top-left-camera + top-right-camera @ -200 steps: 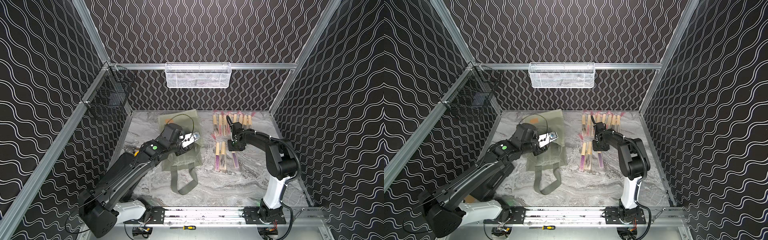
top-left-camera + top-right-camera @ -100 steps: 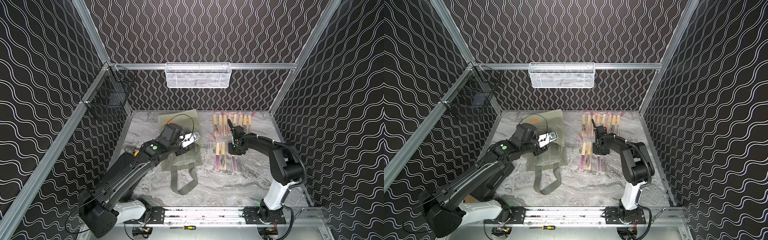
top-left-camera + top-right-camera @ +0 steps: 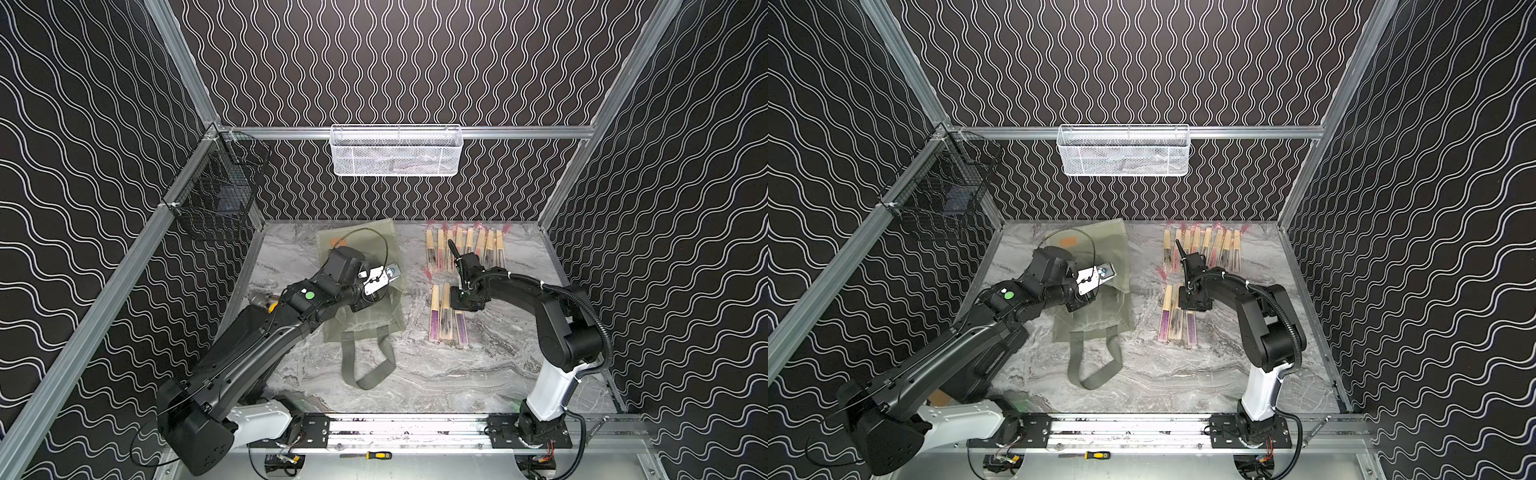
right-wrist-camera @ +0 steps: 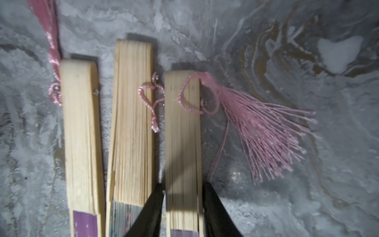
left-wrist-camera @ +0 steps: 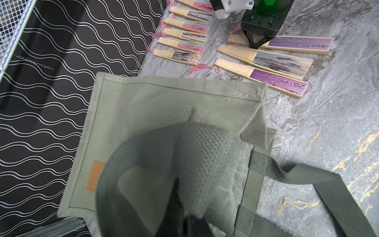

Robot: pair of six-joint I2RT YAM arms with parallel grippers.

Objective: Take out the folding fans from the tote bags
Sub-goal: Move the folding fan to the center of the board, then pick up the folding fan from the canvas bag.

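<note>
The grey-green tote bag (image 3: 370, 320) (image 3: 1100, 320) lies flat on the marble floor. My left gripper (image 3: 365, 303) (image 5: 188, 221) is shut on one of its strap handles (image 5: 201, 156), held up in a loop above the bag. Several folding fans (image 3: 465, 245) (image 3: 1208, 245) lie in a back row, and three more (image 3: 446, 328) lie in front of them. My right gripper (image 3: 459, 309) (image 4: 182, 186) is low over those three. Its jaws are open and straddle the rightmost fan (image 4: 182, 123), which lies flat beside the middle fan (image 4: 133, 123), its pink tassel (image 4: 262, 139) spread out.
A white mesh basket (image 3: 395, 151) hangs on the back rail and a black wire basket (image 3: 216, 199) on the left rail. The bag's other strap handle trails toward the front. A screwdriver (image 3: 370, 455) lies on the base frame.
The right gripper has shifted a little toward the front over the three fans, its arm bending lower. The left arm and the bag have stayed put.
</note>
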